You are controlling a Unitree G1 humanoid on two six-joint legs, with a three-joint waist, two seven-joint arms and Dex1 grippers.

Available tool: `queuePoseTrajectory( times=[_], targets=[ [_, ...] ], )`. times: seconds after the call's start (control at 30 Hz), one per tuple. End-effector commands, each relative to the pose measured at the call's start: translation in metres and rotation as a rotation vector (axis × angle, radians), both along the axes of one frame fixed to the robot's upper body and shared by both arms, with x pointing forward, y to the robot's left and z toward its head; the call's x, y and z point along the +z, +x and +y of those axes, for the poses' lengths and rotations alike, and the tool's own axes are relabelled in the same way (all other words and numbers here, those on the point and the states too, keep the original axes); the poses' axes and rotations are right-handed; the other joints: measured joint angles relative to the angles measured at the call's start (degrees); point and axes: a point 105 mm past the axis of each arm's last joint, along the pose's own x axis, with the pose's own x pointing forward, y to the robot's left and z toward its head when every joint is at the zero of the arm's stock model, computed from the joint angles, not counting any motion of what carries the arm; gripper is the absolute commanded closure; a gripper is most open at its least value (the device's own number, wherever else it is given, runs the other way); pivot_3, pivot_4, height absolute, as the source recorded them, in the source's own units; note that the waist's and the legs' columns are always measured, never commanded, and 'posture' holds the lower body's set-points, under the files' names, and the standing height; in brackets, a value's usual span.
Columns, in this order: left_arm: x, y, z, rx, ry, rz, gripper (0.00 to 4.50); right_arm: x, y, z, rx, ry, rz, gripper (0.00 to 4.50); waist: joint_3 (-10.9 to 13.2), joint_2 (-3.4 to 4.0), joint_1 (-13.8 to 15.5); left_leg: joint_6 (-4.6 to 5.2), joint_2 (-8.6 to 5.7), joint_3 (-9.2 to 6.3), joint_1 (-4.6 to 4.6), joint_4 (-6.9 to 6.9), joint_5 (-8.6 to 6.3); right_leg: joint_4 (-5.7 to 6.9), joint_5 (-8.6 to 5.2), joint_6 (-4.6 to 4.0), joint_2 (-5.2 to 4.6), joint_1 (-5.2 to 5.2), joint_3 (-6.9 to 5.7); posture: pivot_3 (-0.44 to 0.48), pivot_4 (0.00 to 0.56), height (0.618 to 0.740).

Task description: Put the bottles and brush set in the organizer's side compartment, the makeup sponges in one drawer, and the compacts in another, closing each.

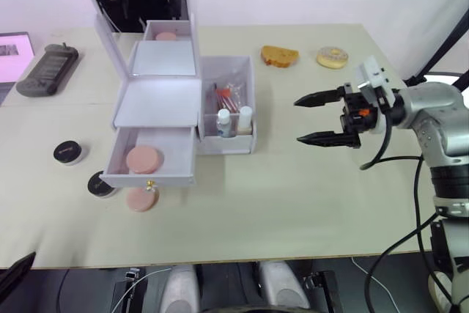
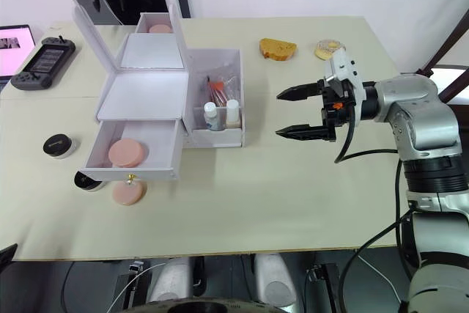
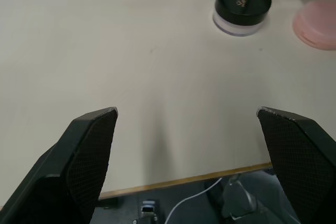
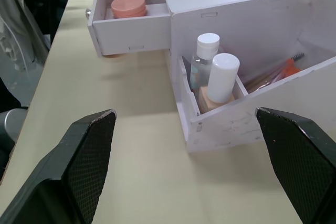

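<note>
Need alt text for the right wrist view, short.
Open right end effector faces the white organizer, whose side compartment holds two bottles and a brush set. Its open drawer contains a pink makeup sponge.

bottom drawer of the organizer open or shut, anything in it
Open. The bottom drawer is pulled out from the organizer, with one pink makeup sponge lying inside; another sponge lies on the table in front.
</note>
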Motion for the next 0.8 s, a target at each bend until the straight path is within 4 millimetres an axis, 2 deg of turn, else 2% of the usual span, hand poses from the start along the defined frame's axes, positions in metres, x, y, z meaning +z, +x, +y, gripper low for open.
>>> queuePoseTrajectory(
  times=[0.03, 0.13, 0.2, 0.33, 0.47, 0.6, 0.8],
  targets=[
    [0.014, 0.008, -0.017, -0.109, 0.043, -0.005, 0.03, 0.019, -0.007, 0.006, 0.047, 0.031, -0.047, 0.0, 0.0, -0.01, 0.0, 0.0, 0.0, 0.0, 0.0, 0.01, 0.0, 0.0, 0.0, 0.0, 0.0, 0.01, 0.0, 0.0, 0.15, 0.74],
    [0.022, 0.025, -0.035, -0.176, 0.036, -0.036, 0.03, 0.019, -0.013, 0.014, 0.081, 0.041, -0.025, 0.0, 0.0, 0.0, 0.1, 0.0, 0.0, 0.0, 0.0, 0.0, 0.0, 0.0, 0.0, 0.0, 0.0, 0.0, 0.0, 0.0, 0.15, 0.74],
    [0.021, 0.035, -0.05, -0.232, 0.036, -0.044, 0.03, 0.018, -0.016, 0.02, 0.091, 0.052, -0.016, 0.0, 0.0, 0.02, 0.3, 0.0, 0.0, -0.01, 0.0, 0.0, 0.0, 0.02, 0.0, 0.0, 0.0, 0.02, 0.0, 0.0, 0.15, 0.74],
    [0.016, 0.051, -0.068, -0.258, 0.022, -0.07, 0.03, 0.014, -0.021, 0.027, 0.091, 0.062, -0.006, 0.0, 0.0, 0.02, 0.4, 0.01, 0.0, 0.0, -0.01, 0.02, 0.0, 0.01, 0.0, 0.01, 0.01, 0.06, 0.0, 0.0, 0.15, 0.74],
    [0.0, 0.064, -0.083, -0.289, 0.015, -0.067, 0.03, 0.012, -0.034, 0.03, 0.096, 0.067, 0.016, 0.0, 0.0, 0.01, 0.5, 0.02, -0.01, -0.02, -0.01, 0.04, 0.01, 0.07, 0.01, 0.03, 0.05, 0.07, 0.0, 0.0, 0.15, 0.74],
    [-0.014, 0.068, -0.091, -0.299, 0.016, -0.058, 0.03, 0.008, -0.037, 0.028, 0.069, 0.042, 0.02, 0.0, 0.0, 0.0, 0.5, 0.02, -0.01, -0.03, 0.01, 0.06, 0.01, 0.09, 0.01, 0.04, 0.07, 0.09, 0.0, 0.0, 0.15, 0.74],
    [-0.035, 0.077, -0.101, -0.291, 0.008, -0.066, 0.03, 0.014, -0.042, 0.03, 0.055, 0.048, 0.01, 0.0, 0.0, 0.0, 0.5, 0.02, -0.01, -0.05, 0.02, 0.06, 0.01, 0.09, 0.01, 0.04, 0.07, 0.1, 0.0, 0.0, 0.15, 0.74]
  ],
)
